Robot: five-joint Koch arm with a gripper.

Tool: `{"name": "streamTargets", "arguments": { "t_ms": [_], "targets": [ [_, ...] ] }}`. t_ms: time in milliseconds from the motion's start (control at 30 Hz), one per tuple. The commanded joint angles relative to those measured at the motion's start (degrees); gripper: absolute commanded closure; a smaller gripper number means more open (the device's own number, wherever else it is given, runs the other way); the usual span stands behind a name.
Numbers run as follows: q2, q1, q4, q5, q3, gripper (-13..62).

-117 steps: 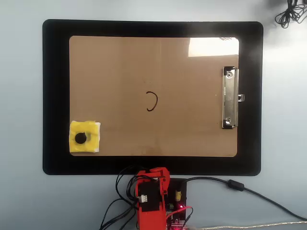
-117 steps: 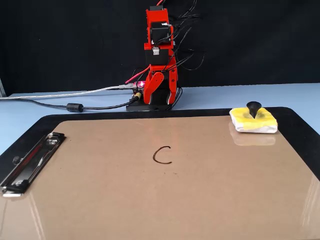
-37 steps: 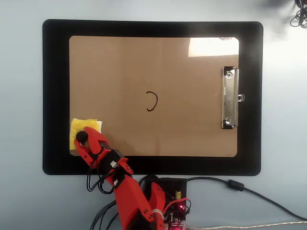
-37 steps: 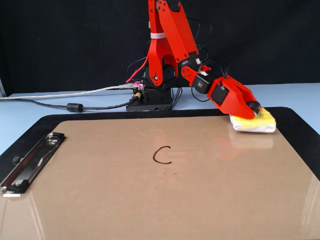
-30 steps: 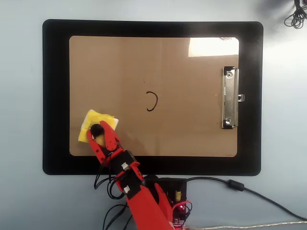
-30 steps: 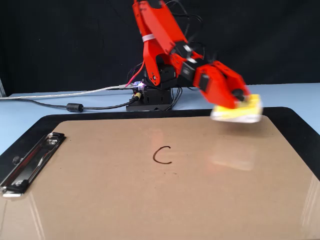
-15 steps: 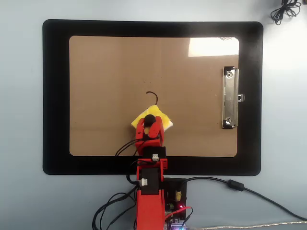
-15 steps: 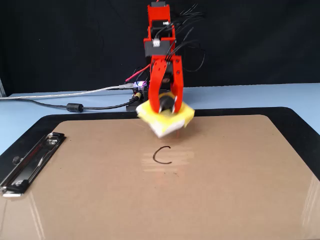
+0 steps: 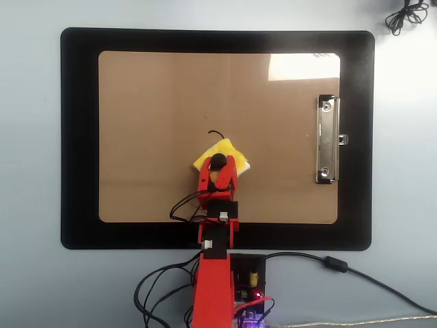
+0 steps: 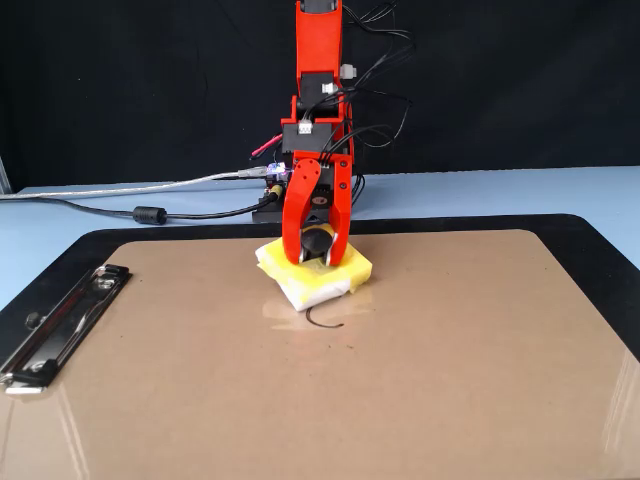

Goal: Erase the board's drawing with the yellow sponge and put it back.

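The brown board (image 9: 157, 102) lies on a black mat, its silver clip (image 9: 328, 140) at the right in the overhead view; the board also shows in the fixed view (image 10: 450, 360). The yellow sponge (image 9: 222, 150) rests on the board near its middle and shows in the fixed view (image 10: 350, 268) too. My red gripper (image 9: 218, 164) is shut on the sponge's black knob (image 10: 316, 241). The drawing (image 9: 216, 133), a thin dark hook, lies just beyond the sponge's far edge; in the fixed view the drawing (image 10: 324, 320) sits in front of the sponge.
The black mat (image 9: 78, 137) surrounds the board. The arm's base with its circuit board (image 9: 249, 280) and cables sits below the mat in the overhead view. A black cable (image 9: 403, 17) lies at the top right corner.
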Motion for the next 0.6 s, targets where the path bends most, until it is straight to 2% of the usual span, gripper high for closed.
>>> {"name": "streamTargets", "arguments": {
  "t_ms": [0, 133, 200, 467, 567],
  "targets": [
    [-8.4, -0.7, -9.5, -1.1, -3.2, 57.7],
    [-21.7, -0.5, -17.1, -1.5, -10.5, 57.7],
    [-20.7, -0.2, -17.2, -1.5, -10.5, 57.7],
    [5.8, -0.9, -16.9, -3.4, 13.4, 57.7],
    [8.3, -1.6, -16.9, -4.0, 15.1, 57.7]
  ]
}}
